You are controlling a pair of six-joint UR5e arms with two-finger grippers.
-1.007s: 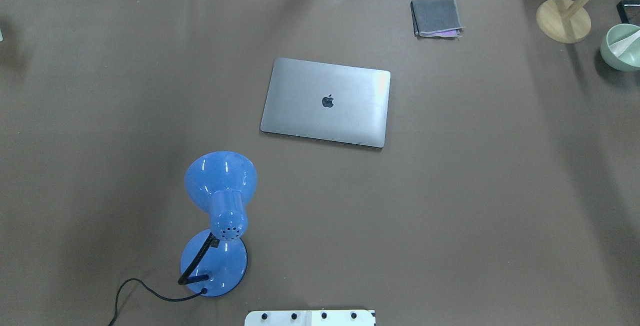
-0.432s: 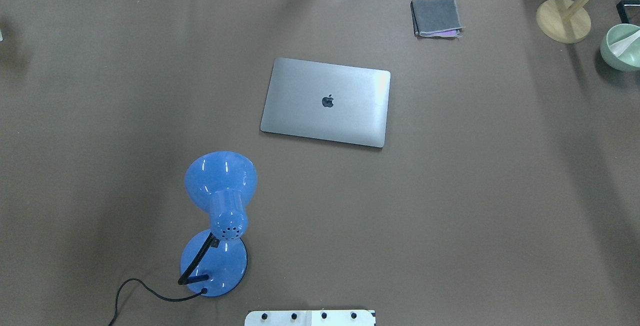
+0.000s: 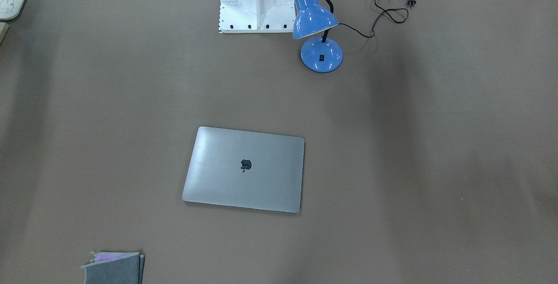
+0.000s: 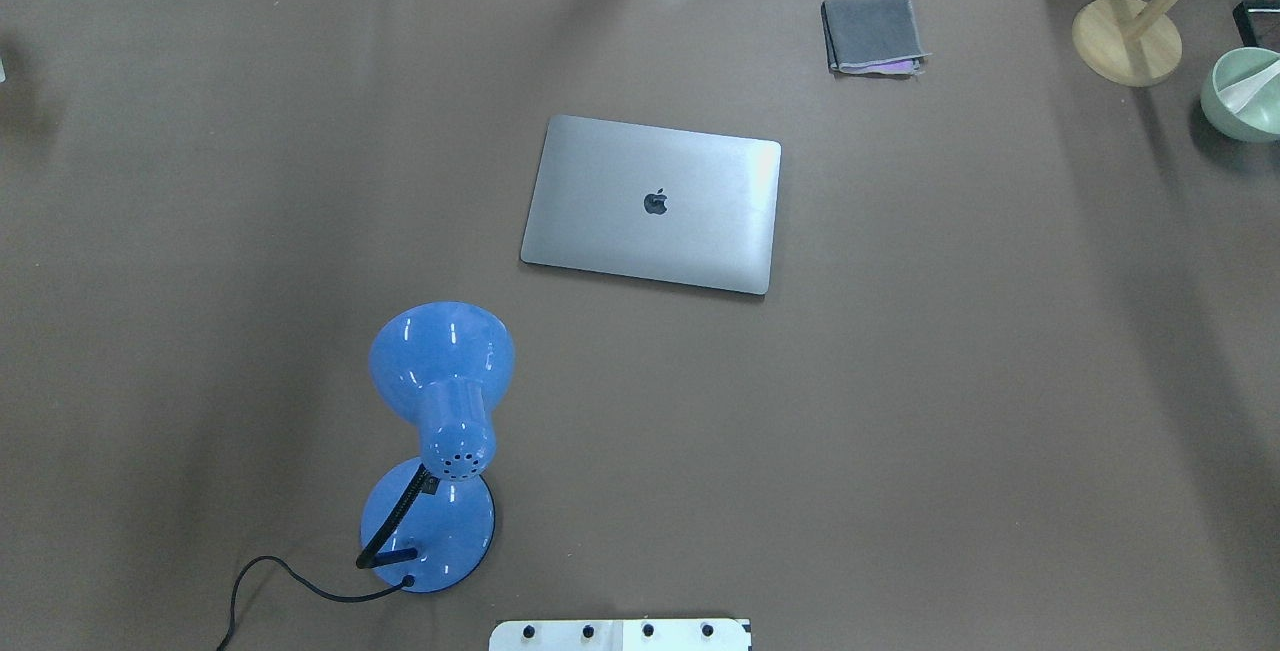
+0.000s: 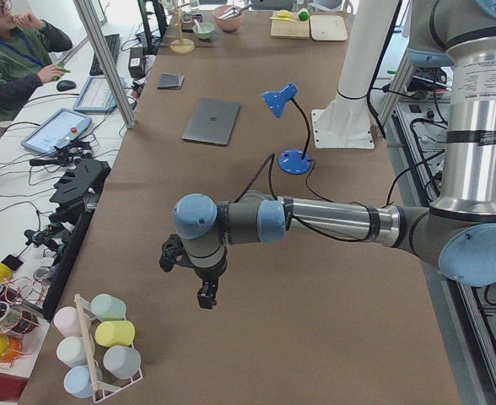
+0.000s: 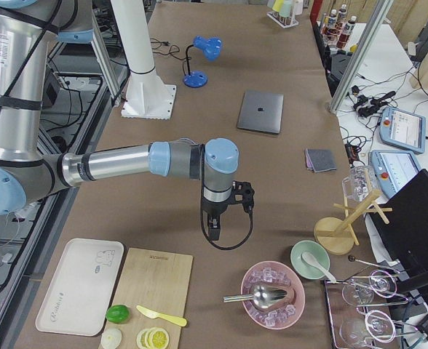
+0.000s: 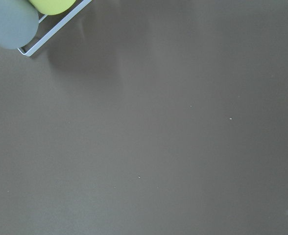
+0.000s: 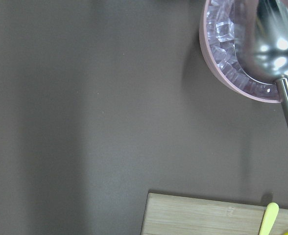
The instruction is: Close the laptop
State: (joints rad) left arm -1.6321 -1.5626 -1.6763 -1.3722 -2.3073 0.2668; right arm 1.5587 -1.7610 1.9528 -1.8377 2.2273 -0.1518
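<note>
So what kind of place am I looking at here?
Probably a robotics test lab: a robot arm reaches over a long brown table set with household props like a closed laptop and blue lamp, and a person sits beside it near a tablet.

Overhead view: high behind robot, facing forward and down; mount plate [image 4: 620, 634] at 6 o'clock edge, laptop [image 4: 651, 203] near centre, lamp [image 4: 442, 371] at 7 o'clock.
Front-facing view: across table, steep down, same field turned half round; mount plate at 12 o'clock, lamp at 1 o'clock.
Both share laptop, lamp, folded cloth [image 4: 872, 34].
Side views: opposite table ends, looking along it; laptop far in both.
Wrist views: close, looking down on table cover [image 7: 144, 147]; left catches grey cup [image 7: 9, 22] at 11 o'clock, right catches pink bowl [image 8: 208, 49] at 1 o'clock.
</note>
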